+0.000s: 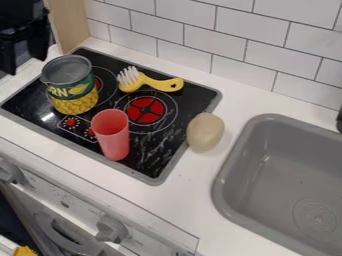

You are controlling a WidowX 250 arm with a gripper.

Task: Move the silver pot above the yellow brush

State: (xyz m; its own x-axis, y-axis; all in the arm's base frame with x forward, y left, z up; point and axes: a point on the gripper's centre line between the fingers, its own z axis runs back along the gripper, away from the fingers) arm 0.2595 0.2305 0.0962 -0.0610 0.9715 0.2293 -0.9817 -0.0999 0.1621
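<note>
The yellow brush (151,82) lies near the back edge of the black stovetop, its white bristles toward the left and its handle toward the right. A can with a grey top and a corn label (70,85) stands upright on the stovetop, left of the brush. At the upper left corner is the black gripper (25,31), beyond the can and apart from it and the brush.
A pink cup (111,134) stands at the stovetop's front part. A beige potato-like object (205,132) rests by the right edge of the stovetop (155,182). The grey sink (227,172) is at the right, and a white tiled wall (214,45) runs behind.
</note>
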